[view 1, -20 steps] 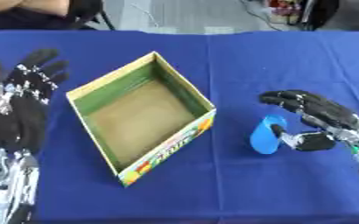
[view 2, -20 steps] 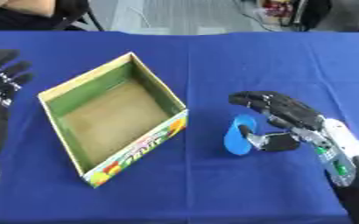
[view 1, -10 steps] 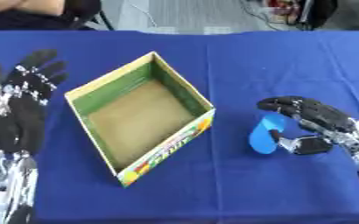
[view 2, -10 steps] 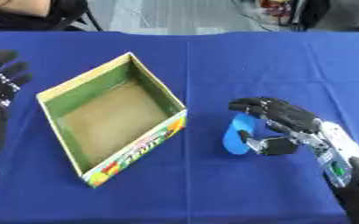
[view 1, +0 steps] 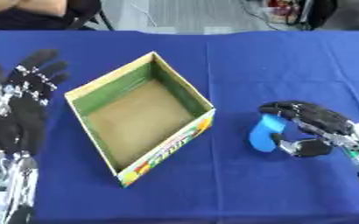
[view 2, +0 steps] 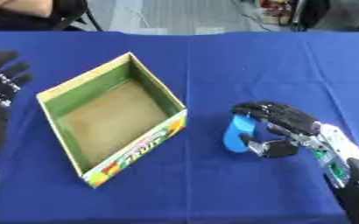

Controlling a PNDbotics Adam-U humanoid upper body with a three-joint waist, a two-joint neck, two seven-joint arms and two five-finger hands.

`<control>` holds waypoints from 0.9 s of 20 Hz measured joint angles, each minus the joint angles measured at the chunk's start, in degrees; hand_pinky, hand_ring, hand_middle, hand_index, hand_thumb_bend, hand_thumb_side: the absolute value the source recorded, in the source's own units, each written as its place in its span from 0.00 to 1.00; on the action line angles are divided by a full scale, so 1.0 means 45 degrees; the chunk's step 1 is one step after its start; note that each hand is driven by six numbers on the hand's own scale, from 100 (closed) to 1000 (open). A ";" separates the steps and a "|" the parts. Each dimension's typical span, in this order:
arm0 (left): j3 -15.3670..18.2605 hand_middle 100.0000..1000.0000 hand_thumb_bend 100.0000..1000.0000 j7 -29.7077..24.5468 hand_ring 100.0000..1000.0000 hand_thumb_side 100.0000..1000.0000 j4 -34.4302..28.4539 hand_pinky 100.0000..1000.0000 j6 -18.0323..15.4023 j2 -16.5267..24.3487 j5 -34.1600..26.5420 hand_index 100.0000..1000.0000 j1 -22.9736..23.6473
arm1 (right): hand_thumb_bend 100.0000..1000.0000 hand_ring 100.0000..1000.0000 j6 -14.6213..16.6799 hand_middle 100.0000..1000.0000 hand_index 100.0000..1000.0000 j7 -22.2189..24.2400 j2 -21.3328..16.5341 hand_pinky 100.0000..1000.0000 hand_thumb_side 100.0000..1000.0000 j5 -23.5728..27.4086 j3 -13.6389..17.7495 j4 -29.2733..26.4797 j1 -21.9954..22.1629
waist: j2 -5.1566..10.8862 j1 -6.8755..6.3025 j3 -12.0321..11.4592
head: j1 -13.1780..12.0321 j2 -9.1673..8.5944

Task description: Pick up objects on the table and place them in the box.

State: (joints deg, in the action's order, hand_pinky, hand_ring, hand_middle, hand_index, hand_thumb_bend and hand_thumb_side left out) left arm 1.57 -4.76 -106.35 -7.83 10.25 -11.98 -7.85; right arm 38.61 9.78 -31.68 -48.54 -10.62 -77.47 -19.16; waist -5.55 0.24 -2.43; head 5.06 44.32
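Lowered since a second ago: right hand (view 1: 314,127) fingers still open round small blue plastic object (view 1: 265,133), on blue surface (view 1: 290,65) beside open cardboard box (view 1: 136,118). Grasp looks nearly set; lift pending. Left hand (view 1: 18,109) idle, fingers spread.

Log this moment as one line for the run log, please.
right hand: open round blue object on table | left hand: idle, open, at left | box: empty
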 measured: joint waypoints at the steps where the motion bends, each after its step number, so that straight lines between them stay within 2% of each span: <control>1: 0.0000 0.84 0.98 0.0000 0.82 1.00 0.0000 0.85 0.0000 0.0000 0.0000 0.85 0.0000 | 0.00 0.77 0.0018 0.89 0.98 -0.0019 0.0002 0.80 0.79 -0.0014 0.0000 0.0025 -0.0003 | 0.0000 0.0000 0.0000 | 0.0000 0.0000; 9: 0.0000 0.84 0.98 -0.0018 0.82 1.00 0.0000 0.85 0.0017 0.0000 -0.0001 0.85 0.0000 | 0.00 0.73 0.0076 0.88 0.97 -0.0075 0.0036 0.79 0.78 -0.0109 0.0000 0.0066 -0.0027 | 0.0000 0.0000 0.0000 | 0.0004 0.0000; 10: 0.0000 0.84 0.98 -0.0018 0.82 1.00 0.0000 0.85 0.0017 0.0000 -0.0002 0.85 0.0000 | 0.00 0.67 0.0088 0.85 0.96 -0.0089 0.0061 0.73 0.75 -0.0111 0.0000 0.0076 -0.0027 | 0.0000 0.0000 0.0000 | 0.0004 0.0000; 11: -0.0001 0.84 0.98 -0.0018 0.82 1.00 0.0000 0.85 0.0017 0.0000 -0.0002 0.85 0.0000 | 0.00 0.67 0.0099 0.85 0.96 -0.0104 0.0081 0.73 0.75 -0.0112 0.0000 0.0083 -0.0027 | 0.0000 0.0000 0.0000 | 0.0004 0.0000; 14: -0.0001 0.84 0.98 -0.0020 0.82 1.00 0.0000 0.85 0.0017 0.0000 -0.0002 0.85 0.0000 | 0.00 0.53 0.0109 0.77 0.90 -0.0135 0.0110 0.58 0.71 -0.0126 0.0000 0.0101 -0.0027 | 0.0000 0.0000 0.0000 | 0.0005 0.0000; 18: -0.0001 0.84 0.98 -0.0021 0.82 1.00 0.0000 0.85 0.0017 0.0000 -0.0002 0.85 0.0000 | 0.00 0.40 0.0096 0.68 0.81 -0.0240 0.0114 0.39 0.67 -0.0190 0.0000 0.0101 -0.0027 | 0.0000 0.0000 0.0000 | 0.0007 0.0000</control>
State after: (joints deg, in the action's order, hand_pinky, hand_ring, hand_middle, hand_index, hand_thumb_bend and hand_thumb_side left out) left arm 1.56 -4.85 -106.35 -7.76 10.25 -11.99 -7.85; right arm 39.04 8.70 -31.16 -49.39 -10.62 -77.01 -19.28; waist -5.55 0.24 -2.43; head 5.09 44.32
